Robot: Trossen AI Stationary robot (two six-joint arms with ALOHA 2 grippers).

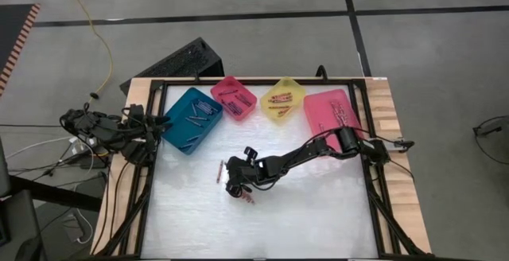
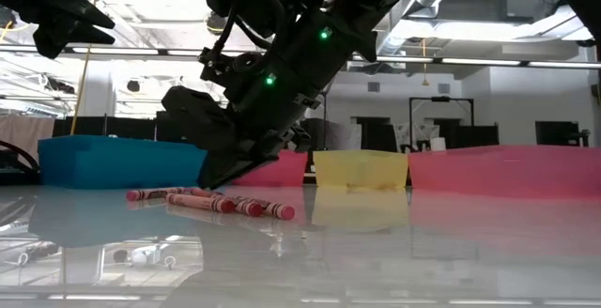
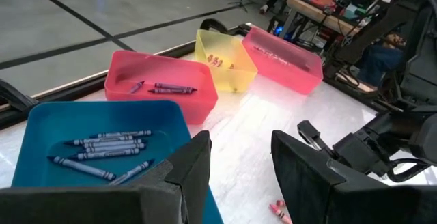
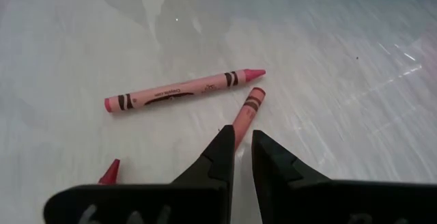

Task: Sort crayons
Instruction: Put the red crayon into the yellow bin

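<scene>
The right claw (image 4: pixel 238 138) hangs low over the middle of the glossy white table (image 1: pixel 318 213), its two dark tapered fingers (image 4: pixel 220 149) drawn close with only a thin slit between them. In the right wrist view the tips sit right at the near end of a short pink crayon with a dark-banded paper wrapper (image 4: pixel 247 111), which runs straight away from the claw; whether the fingers actually pinch it I cannot tell, since its near end disappears behind them. Just beyond that one lies a longer pink crayon (image 4: pixel 181 91), crosswise to the claw and flat on the table, clear of the fingers. Off to one side of the fingers a red crayon tip (image 4: pixel 109 172) pokes out.

From table height, several red crayons (image 2: pixel 235 205) lie flat under and just beside the claw.

Well beyond the claw, along the far edge, stand four plastic bins: a teal bin (image 1: pixel 191 119) holding blue-grey crayons, a small pink bin (image 1: pixel 235 99), a yellow bin (image 1: pixel 283 99) and a larger pink bin (image 1: pixel 334 116).

The left claw (image 3: pixel 239 166) waits above the teal bin, fingers apart, holding nothing.
</scene>
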